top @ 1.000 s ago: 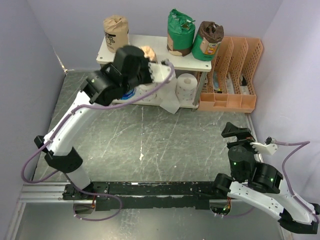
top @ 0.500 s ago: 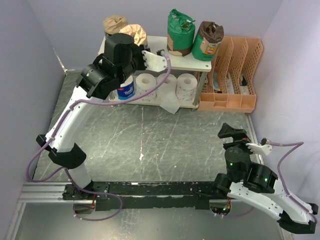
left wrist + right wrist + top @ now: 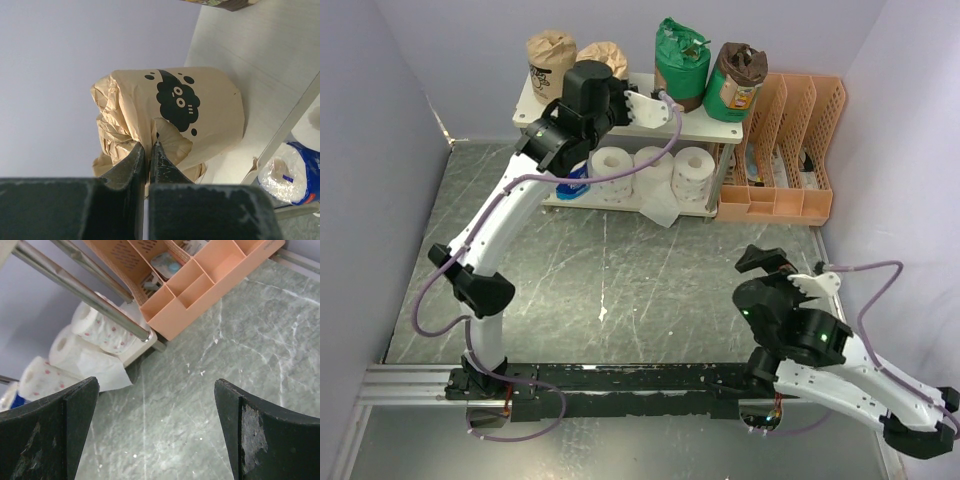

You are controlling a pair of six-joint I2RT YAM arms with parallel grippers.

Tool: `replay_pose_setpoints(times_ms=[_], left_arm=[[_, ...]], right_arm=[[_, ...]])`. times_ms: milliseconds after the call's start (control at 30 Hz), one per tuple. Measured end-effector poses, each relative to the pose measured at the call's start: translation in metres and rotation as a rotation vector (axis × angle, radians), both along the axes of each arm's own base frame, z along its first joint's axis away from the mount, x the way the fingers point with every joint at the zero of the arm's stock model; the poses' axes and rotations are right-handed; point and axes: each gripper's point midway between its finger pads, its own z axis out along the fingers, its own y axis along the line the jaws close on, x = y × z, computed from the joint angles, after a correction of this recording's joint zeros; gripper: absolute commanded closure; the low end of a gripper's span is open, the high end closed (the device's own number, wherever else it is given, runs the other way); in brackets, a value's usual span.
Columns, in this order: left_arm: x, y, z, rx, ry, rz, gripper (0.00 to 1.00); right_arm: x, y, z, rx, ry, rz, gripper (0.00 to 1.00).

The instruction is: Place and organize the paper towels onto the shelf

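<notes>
Likely last placement. Left fingers (image 3: 131, 162) clenched on wrap flap of tan-wrapped roll (image 3: 605, 57), second from left on shelf (image 3: 708, 127) top tier, beside other tan roll (image 3: 550, 55). Right fingers (image 3: 60, 415) spread, empty, over desk (image 3: 620, 270). Next: let go, back off straight — snagged flap could tip roll.

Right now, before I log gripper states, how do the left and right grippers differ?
The left gripper is shut, pinching a fold in the wrap of the tan-wrapped roll; the right gripper is wide open and holds nothing. The left is up at the top board of the shelf; the right hangs over the table, short of the shelf. Both are dark two-finger grippers.
</notes>
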Motion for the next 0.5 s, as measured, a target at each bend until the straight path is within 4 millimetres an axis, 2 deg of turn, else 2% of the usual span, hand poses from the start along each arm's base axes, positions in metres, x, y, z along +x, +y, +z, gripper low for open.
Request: replay_pose_setpoints(times_ms=[67,200,267,367,433,500], left_arm=[[0.009,-0.006,-0.010,0.012,0.010,-0.001,0.93],[0.018,-0.013,-0.013,0.012,-0.007,-0.005,0.91],[0.019,-0.014,-0.011,0.008,-0.014,-0.005,0.77],[0.020,-0.015,-0.007,-0.004,-0.029,-0.007,0.49],[0.021,-0.016,0.000,-0.019,-0.052,-0.009,0.36],[0.021,-0.016,0.009,-0.038,-0.081,-0.008,0.29]], right_arm=[[0.003,0.006,-0.004,-0.029,0.040,-0.006,0.00],[0.007,0.017,-0.013,-0.076,0.122,-0.033,0.00],[0.009,0.021,-0.020,-0.107,0.161,-0.052,0.00],[0.010,0.026,-0.033,-0.140,0.213,-0.070,0.00],[0.010,0.028,-0.039,-0.147,0.236,-0.079,0.00],[0.010,0.029,-0.043,-0.146,0.250,-0.085,0.00]])
